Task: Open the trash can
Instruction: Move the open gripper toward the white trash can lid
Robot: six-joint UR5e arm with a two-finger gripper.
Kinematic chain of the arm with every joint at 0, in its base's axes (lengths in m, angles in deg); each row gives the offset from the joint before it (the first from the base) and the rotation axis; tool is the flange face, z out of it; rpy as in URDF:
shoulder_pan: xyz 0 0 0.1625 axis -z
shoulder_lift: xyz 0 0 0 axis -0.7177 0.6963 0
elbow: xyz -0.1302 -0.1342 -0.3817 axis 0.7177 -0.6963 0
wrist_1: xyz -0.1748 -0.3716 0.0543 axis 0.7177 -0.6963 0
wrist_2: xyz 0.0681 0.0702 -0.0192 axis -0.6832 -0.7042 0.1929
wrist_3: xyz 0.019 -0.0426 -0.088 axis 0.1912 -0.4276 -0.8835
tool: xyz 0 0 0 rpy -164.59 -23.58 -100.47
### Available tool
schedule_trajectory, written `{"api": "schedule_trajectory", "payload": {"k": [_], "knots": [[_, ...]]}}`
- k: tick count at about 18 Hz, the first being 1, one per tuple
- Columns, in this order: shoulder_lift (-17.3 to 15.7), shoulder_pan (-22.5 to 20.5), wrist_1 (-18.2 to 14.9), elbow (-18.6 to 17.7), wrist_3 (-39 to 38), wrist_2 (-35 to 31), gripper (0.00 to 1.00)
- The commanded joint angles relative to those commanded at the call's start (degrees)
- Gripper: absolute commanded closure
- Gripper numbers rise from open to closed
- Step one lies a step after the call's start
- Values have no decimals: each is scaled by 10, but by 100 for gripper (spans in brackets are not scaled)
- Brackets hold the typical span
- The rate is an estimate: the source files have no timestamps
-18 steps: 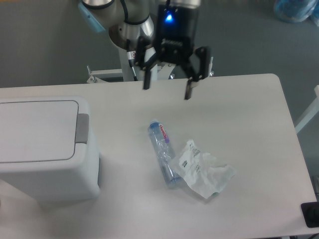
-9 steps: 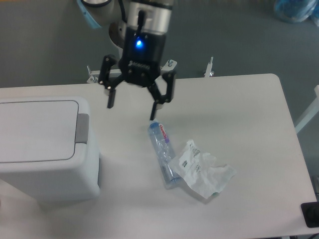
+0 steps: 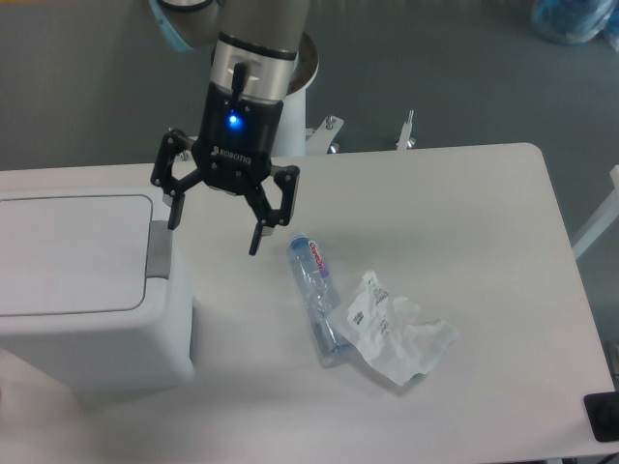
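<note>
Trash can [image 3: 82, 290], a boxy white plastic bin with its flat lid shut, waits while the black two-finger gripper [image 3: 215, 228] hangs spread and empty near its grey latch [image 3: 159, 253], probably to press it.

Small white lettering is seen on the black body of the gripper [image 3: 214, 227], just under its blue light; it appears to read "ROBOTIQ", though the letters are small. A red and purple label is carried by the plastic bottle [image 3: 315, 293], but its wording is too blurred to be read. A white label with dark print is seen on the crumpled plastic bag [image 3: 397, 336]; nothing there can be made out.
</note>
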Motion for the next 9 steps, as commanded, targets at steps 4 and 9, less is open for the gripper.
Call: {"api": "schedule_trajectory", "payload": {"k": [4,9], "knots": [[1,4,10,-8,0,-1,0],[3,5,12,-17,0,-1,0]]}}
